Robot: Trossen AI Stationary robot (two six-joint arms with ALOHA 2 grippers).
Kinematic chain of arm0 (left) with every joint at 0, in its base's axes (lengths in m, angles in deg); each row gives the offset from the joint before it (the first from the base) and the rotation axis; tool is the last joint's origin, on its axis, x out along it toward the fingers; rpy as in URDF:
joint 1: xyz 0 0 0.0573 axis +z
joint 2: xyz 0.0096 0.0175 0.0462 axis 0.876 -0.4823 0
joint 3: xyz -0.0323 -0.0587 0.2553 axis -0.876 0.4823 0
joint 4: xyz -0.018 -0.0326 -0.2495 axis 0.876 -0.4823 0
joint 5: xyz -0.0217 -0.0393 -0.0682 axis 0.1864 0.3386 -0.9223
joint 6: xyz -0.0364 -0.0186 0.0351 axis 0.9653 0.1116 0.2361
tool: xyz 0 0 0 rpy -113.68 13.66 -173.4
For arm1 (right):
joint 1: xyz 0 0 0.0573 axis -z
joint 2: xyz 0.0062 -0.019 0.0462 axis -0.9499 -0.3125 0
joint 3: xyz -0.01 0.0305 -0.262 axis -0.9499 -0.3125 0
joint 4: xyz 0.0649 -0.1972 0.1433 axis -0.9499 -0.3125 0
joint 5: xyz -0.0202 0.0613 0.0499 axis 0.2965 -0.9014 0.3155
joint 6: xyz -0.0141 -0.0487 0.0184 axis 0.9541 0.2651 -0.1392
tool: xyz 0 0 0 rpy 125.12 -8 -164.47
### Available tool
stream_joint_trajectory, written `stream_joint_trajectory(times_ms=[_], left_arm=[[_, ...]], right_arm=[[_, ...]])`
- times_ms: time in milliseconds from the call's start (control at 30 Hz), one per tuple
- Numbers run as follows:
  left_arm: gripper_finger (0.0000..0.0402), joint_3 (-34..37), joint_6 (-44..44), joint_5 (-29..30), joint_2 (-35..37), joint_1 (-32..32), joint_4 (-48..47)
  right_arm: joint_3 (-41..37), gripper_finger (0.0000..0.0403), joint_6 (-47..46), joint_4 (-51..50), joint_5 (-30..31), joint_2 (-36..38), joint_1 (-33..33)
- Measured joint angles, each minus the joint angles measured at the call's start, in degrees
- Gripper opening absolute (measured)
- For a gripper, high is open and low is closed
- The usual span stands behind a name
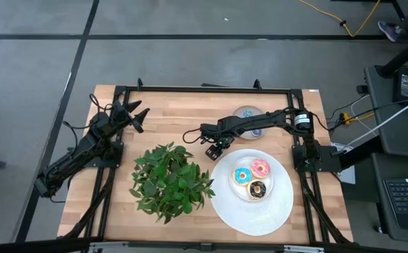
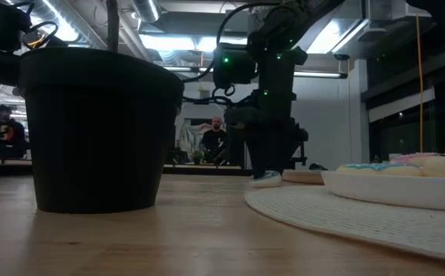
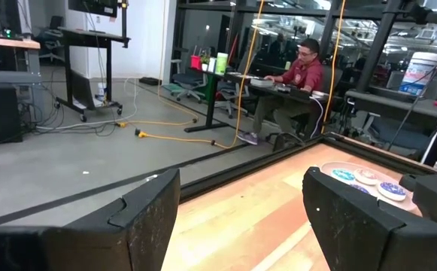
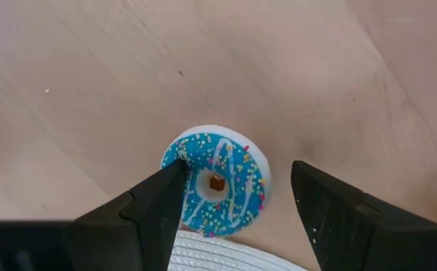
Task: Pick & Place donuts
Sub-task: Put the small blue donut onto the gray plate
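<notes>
The right gripper (image 4: 233, 207) points straight down at the wooden surface (image 1: 189, 116) with its jaws spread and empty, and between them lies a blue sprinkled donut (image 4: 216, 181), flat on the wood, icing up, its lower edge just at the rim of the woven white mat (image 4: 218, 256). One finger (image 4: 154, 203) overlaps the donut's side in the right wrist view, the other stands clear of it; whether the near one is touching I cannot tell. In the low view the same donut (image 2: 266, 179) rests on the surface under the gripper (image 2: 266, 165), so it is not yet lifted. It looks a small, light toy, probably firm with smooth icing, so it should take little squeeze; the sensible hold is across the outer rim on opposite sides, centred on the hole, low enough that the jaws do not slide off the rounded top. Being light, it may skate on the wood if one finger meets it first. Further out, three more donuts, light blue (image 1: 242, 176), pink (image 1: 260, 167) and dark brown (image 1: 258, 188), sit together on the white plate (image 1: 276, 184) on the mat. Behind the right arm is a round grey dish (image 1: 245, 112), and a potted plant (image 1: 172, 179) fills the middle. The left gripper (image 1: 135, 118) waits at the far left corner, jaws wide and empty.
</notes>
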Motion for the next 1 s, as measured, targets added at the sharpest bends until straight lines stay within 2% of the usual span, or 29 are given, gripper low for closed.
stream_joint_trajectory(times_ms=[1000], left_arm=[[0.027, 0.01, 0.01, 0.0, 0.0, 0.0, 0.02]], right_arm=[[1.61, 0.0244, 2.51, -1.63, 0.21, -1.35, -0.71]])
